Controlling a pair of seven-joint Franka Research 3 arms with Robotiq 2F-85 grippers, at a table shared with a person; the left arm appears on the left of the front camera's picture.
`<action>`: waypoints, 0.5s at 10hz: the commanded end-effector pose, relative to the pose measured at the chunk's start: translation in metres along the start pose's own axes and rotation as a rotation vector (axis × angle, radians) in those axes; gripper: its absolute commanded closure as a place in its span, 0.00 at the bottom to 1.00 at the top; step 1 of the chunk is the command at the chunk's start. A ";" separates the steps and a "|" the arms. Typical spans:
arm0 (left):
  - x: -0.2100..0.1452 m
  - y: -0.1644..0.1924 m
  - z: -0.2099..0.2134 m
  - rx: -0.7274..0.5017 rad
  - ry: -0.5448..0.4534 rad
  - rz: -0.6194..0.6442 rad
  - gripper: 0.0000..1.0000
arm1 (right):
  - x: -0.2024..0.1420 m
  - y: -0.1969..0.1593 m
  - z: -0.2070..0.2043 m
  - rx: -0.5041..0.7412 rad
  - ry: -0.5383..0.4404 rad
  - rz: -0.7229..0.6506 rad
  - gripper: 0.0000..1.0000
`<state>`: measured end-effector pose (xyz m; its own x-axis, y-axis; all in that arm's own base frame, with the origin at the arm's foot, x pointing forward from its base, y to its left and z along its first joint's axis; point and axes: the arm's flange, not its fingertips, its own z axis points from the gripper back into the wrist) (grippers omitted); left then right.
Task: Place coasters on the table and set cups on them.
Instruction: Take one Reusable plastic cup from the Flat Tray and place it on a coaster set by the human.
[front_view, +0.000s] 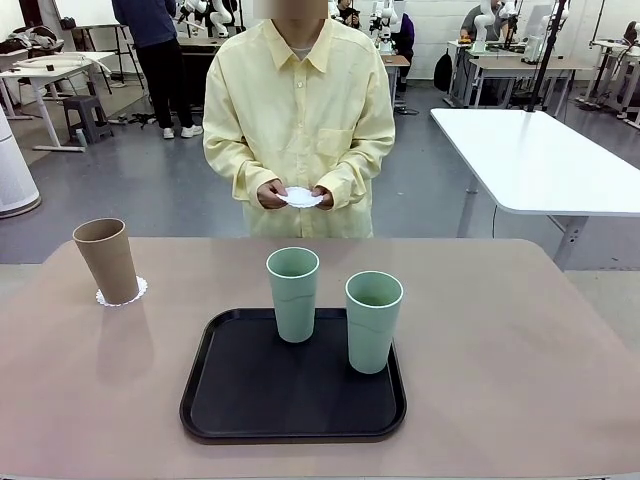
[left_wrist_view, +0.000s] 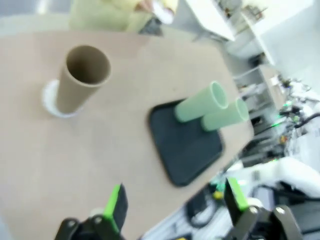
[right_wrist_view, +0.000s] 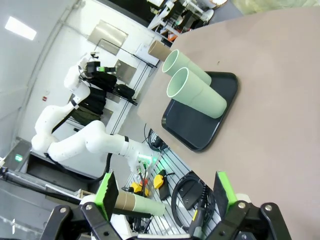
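A tan-brown cup (front_view: 105, 260) stands on a lacy white coaster (front_view: 121, 293) at the far left of the beige table (front_view: 520, 340). Two mint green cups (front_view: 293, 293) (front_view: 373, 320) stand upright on a black tray (front_view: 250, 400). The person across the table holds another white coaster (front_view: 300, 197) in both hands. My left gripper (left_wrist_view: 175, 200) hangs open high over the table's near side, with the tan cup (left_wrist_view: 82, 75) and the green cups (left_wrist_view: 200, 102) farther off. My right gripper (right_wrist_view: 165, 192) is open too, off the table's edge, looking at the green cups (right_wrist_view: 192, 92) and the tray (right_wrist_view: 200, 120).
The black tray sits at the middle of the table's near half. A white-topped table (front_view: 540, 160) stands at the back right. In the right wrist view my left arm (right_wrist_view: 85, 140) shows beyond the table edge. Bare tabletop lies to the tray's right and left.
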<state>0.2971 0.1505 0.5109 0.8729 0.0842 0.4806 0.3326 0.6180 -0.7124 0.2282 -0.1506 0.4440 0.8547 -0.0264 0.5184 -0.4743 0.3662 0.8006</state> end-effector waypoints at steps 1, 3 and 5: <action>0.004 0.034 0.018 -0.121 0.016 0.067 0.00 | 0.002 0.000 0.000 0.013 -0.008 0.015 0.00; -0.003 0.067 0.042 -0.157 0.088 0.077 0.00 | 0.002 0.000 0.000 0.013 -0.008 0.015 0.00; -0.005 0.096 0.056 -0.161 0.116 0.093 0.00 | 0.002 0.000 0.000 0.013 -0.008 0.015 0.00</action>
<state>0.2924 0.2355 0.4698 0.9354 0.0628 0.3479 0.2789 0.4734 -0.8355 0.2282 -0.1505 0.4440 0.8547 -0.0262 0.5184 -0.4743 0.3660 0.8006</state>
